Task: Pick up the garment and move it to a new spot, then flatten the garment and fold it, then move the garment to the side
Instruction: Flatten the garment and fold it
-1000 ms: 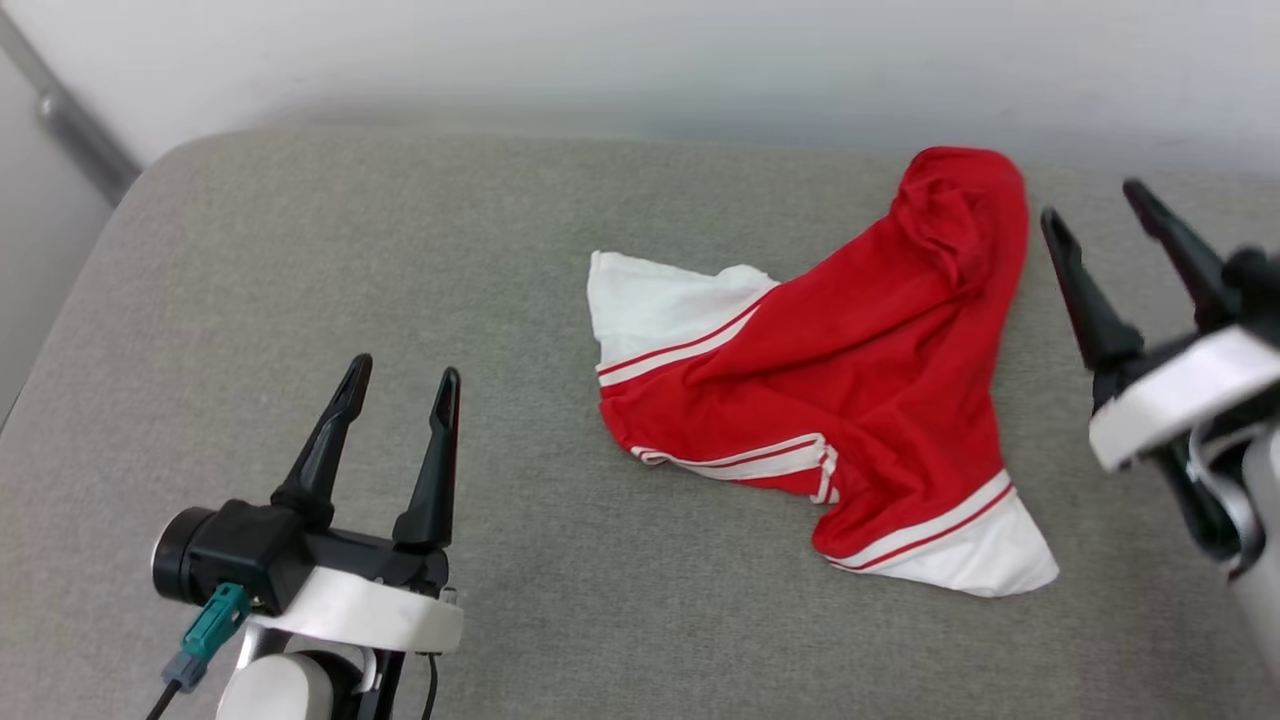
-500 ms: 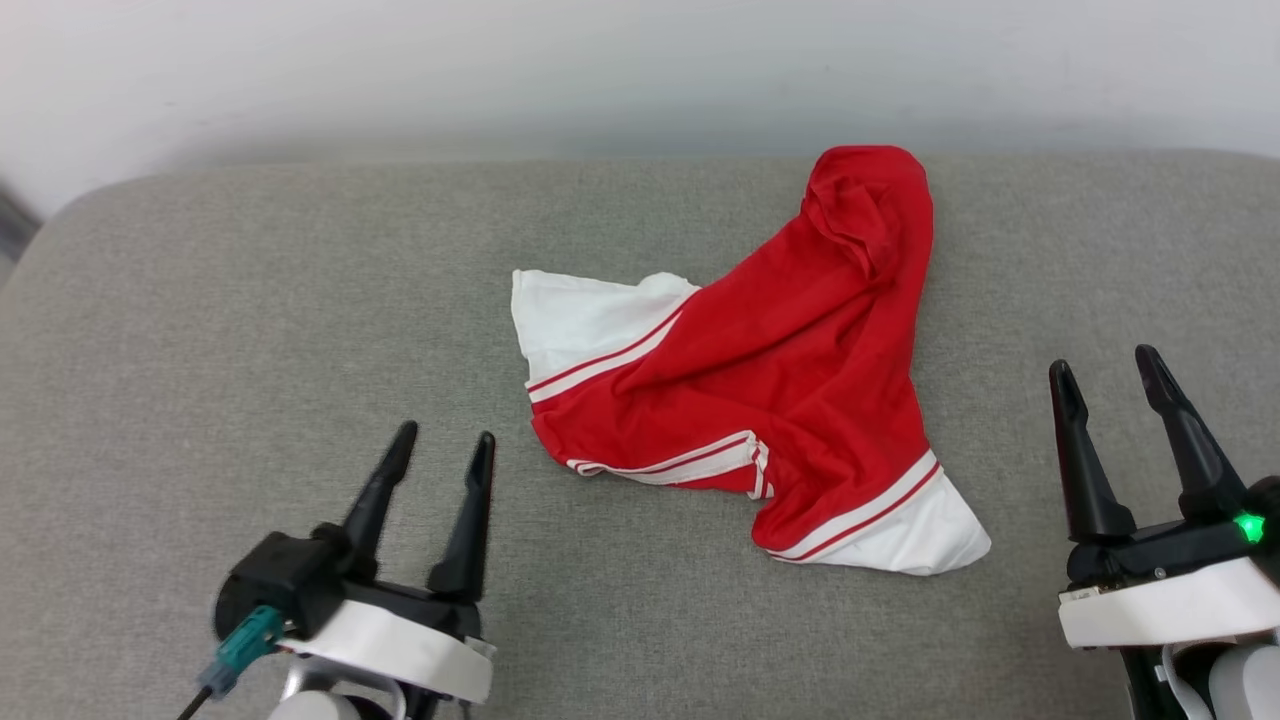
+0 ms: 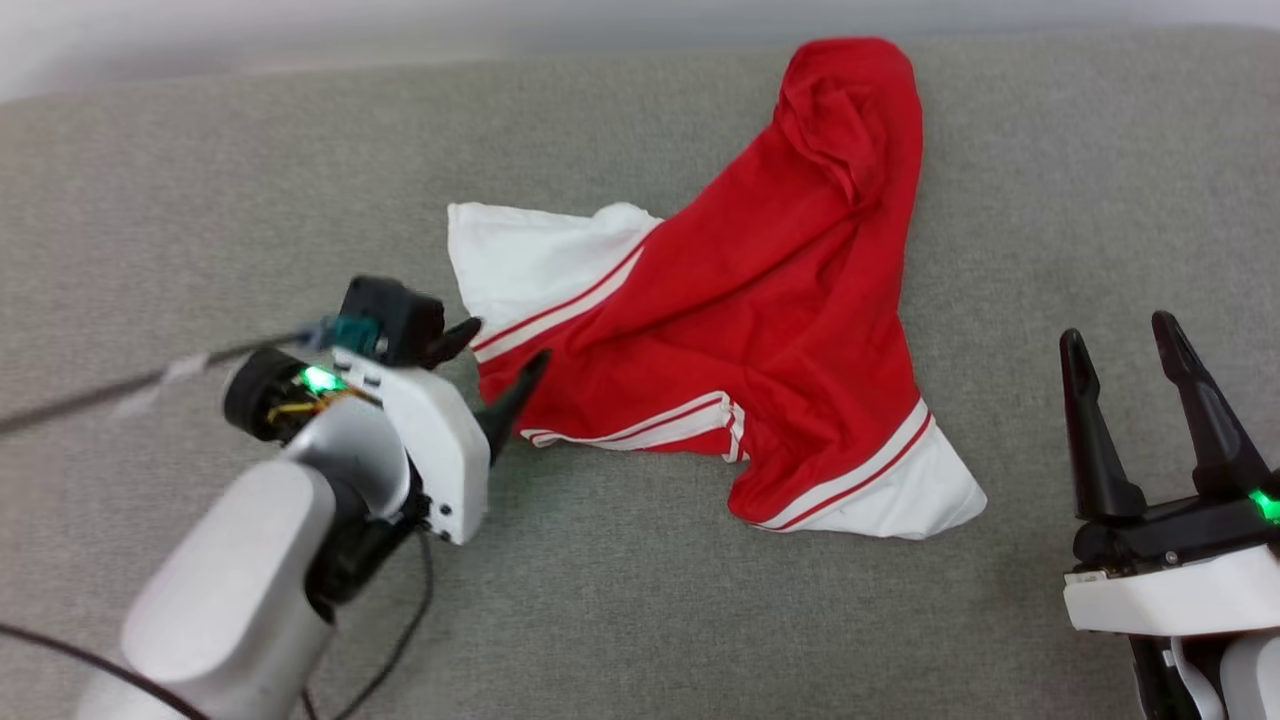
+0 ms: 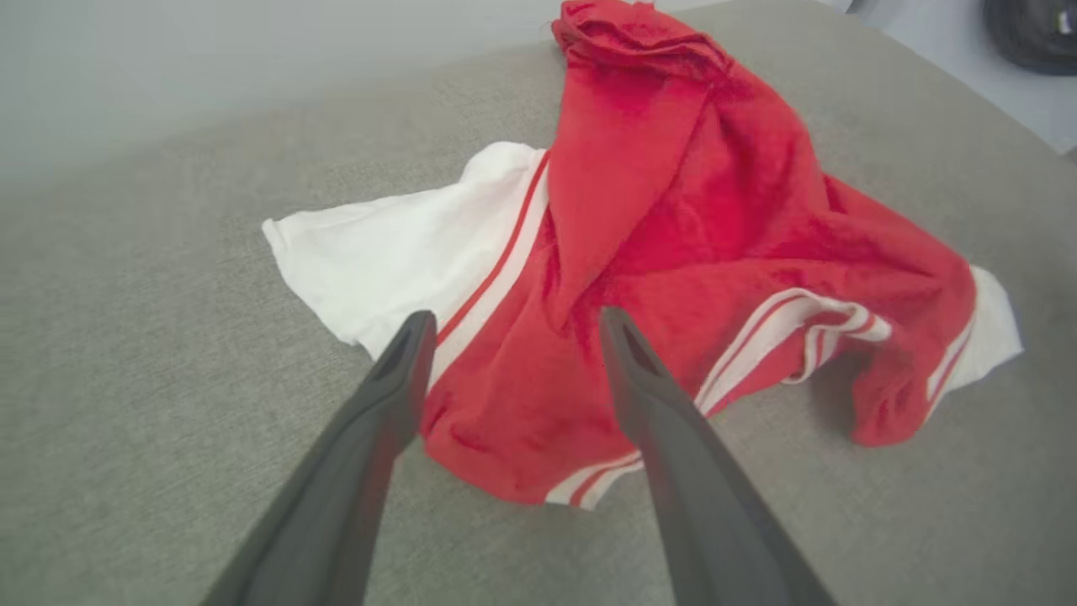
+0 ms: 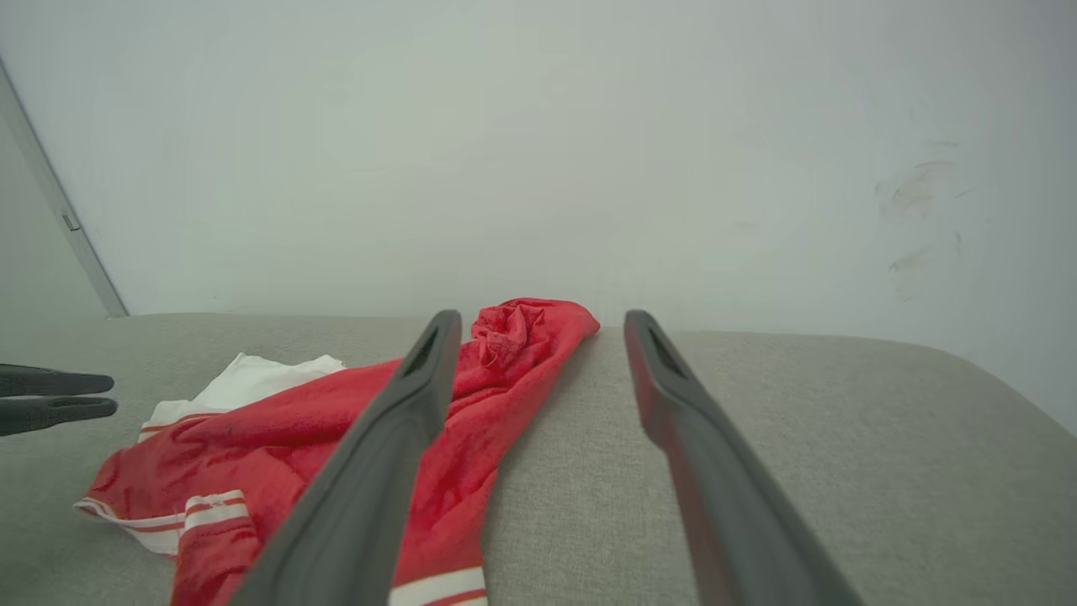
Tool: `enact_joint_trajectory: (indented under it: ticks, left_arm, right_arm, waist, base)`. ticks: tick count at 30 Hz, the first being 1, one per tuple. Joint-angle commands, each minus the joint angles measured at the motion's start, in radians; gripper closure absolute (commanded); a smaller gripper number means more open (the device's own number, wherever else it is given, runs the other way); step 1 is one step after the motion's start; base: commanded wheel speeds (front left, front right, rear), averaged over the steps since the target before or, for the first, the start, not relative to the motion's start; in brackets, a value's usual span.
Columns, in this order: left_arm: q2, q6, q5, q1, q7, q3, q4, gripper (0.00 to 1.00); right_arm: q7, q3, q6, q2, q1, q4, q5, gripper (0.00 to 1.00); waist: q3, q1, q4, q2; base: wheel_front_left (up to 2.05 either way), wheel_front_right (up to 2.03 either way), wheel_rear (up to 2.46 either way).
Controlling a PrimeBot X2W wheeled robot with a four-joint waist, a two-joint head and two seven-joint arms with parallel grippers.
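Observation:
The garment (image 3: pixel 760 300) lies crumpled on the grey padded surface (image 3: pixel 200 200), red with white sleeves and red-white striped trim; no lettering shows. My left gripper (image 3: pixel 505 345) is open, its fingers pointing right, tips at the garment's left edge where the white sleeve meets the red cloth. In the left wrist view the left gripper (image 4: pixel 515 320) straddles that near edge of the garment (image 4: pixel 673 227) with nothing pinched. My right gripper (image 3: pixel 1118 335) stands open at the lower right, apart from the cloth. The right wrist view shows the right gripper (image 5: pixel 543 320) open, the garment (image 5: pixel 336 412) to its left.
A pale wall (image 5: pixel 538 126) rises directly behind the padded surface's far edge. The left arm's dark cable (image 3: pixel 100 385) trails off to the left over the grey surface. Bare grey surface (image 3: pixel 620 620) stretches in front of and to both sides of the garment.
The head camera has tilted down. My left arm has swung down and rightward, bringing its open fingers to the garment's left edge. The right gripper stays open at the lower right.

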Motion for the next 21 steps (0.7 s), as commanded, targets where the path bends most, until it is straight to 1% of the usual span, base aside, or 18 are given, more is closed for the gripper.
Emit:
enact_joint_trajectory:
  ticks: [1, 2, 4, 7, 9, 14, 16, 17, 18, 20, 21]
  left_arm:
    - [0.042, -0.001, -0.017, -0.051, 0.108, -0.048, 0.028, 0.00]
    - [0.059, 0.000, -0.028, -0.080, 0.150, -0.066, 0.033, 0.00]
    - [0.069, 0.000, -0.065, -0.129, 0.203, -0.078, 0.039, 0.00]
    - [0.089, 0.000, -0.112, -0.172, 0.269, -0.121, 0.055, 0.00]
    - [0.101, 0.000, -0.118, -0.209, 0.301, -0.143, 0.078, 0.00]
    - [0.097, 0.000, -0.115, -0.262, 0.397, -0.236, 0.165, 0.00]
    - [0.095, 0.000, -0.127, -0.268, 0.431, -0.290, 0.191, 0.00]
    - [0.097, -0.001, -0.139, -0.267, 0.451, -0.317, 0.203, 0.27]
    - [0.098, -0.001, -0.156, -0.263, 0.469, -0.341, 0.209, 1.00]
    - [0.109, -0.002, -0.183, -0.259, 0.482, -0.375, 0.213, 1.00]
    - [0.109, -0.002, -0.183, -0.259, 0.482, -0.375, 0.213, 1.00]
  right_arm:
    - [0.005, 0.005, 0.000, 0.002, -0.023, 0.000, -0.017, 0.00]
    - [0.010, 0.007, 0.000, -0.003, -0.026, 0.005, -0.033, 0.00]
    - [0.014, 0.008, 0.000, 0.002, -0.031, 0.014, -0.048, 0.00]
    - [0.016, 0.004, 0.000, 0.014, -0.039, 0.021, -0.057, 0.00]
    - [0.013, 0.003, 0.000, 0.021, -0.044, 0.025, -0.063, 0.00]
    - [0.010, 0.009, 0.000, 0.028, -0.060, 0.031, -0.076, 0.00]
    - [0.009, 0.007, 0.000, 0.033, -0.064, 0.037, -0.079, 0.00]
    - [0.007, 0.006, 0.000, 0.034, -0.065, 0.038, -0.081, 0.00]
    - [0.006, 0.004, 0.000, 0.035, -0.065, 0.040, -0.083, 0.00]
    - [0.004, 0.000, 0.000, 0.039, -0.065, 0.044, -0.086, 0.00]
    - [0.004, 0.000, 0.000, 0.039, -0.065, 0.044, -0.086, 0.00]
  waist:
    - [0.046, -0.0001, -0.026, -0.0001]
    - [0.057, -0.0001, -0.031, -0.0001]
    - [0.078, -0.0001, -0.038, -0.0001]
    - [0.111, -0.0001, -0.044, -0.0001]
    - [0.129, -0.0001, -0.047, -0.0001]
    - [0.168, -0.0001, -0.052, -0.0001]
    - [0.175, -0.0001, -0.052, -0.0001]
    - [0.177, -0.0001, -0.052, -0.0001]
    - [0.179, -0.0001, -0.051, -0.0001]
    - [0.178, -0.0001, -0.049, -0.0001]
    - [0.178, -0.0001, -0.049, -0.0001]
  base:
    - [0.00, 0.00, 0.00]
    - [0.00, 0.00, 0.00]
    - [0.00, 0.00, 0.00]
    - [0.00, 0.00, 0.00]
    - [0.00, 0.00, 0.00]
    - [0.00, 0.00, 0.00]
    - [0.00, 0.00, 0.00]
    - [0.00, 0.00, 0.00]
    - [0.00, 0.00, 0.00]
    - [0.00, 0.00, 0.00]
    - [0.00, 0.00, 0.00]
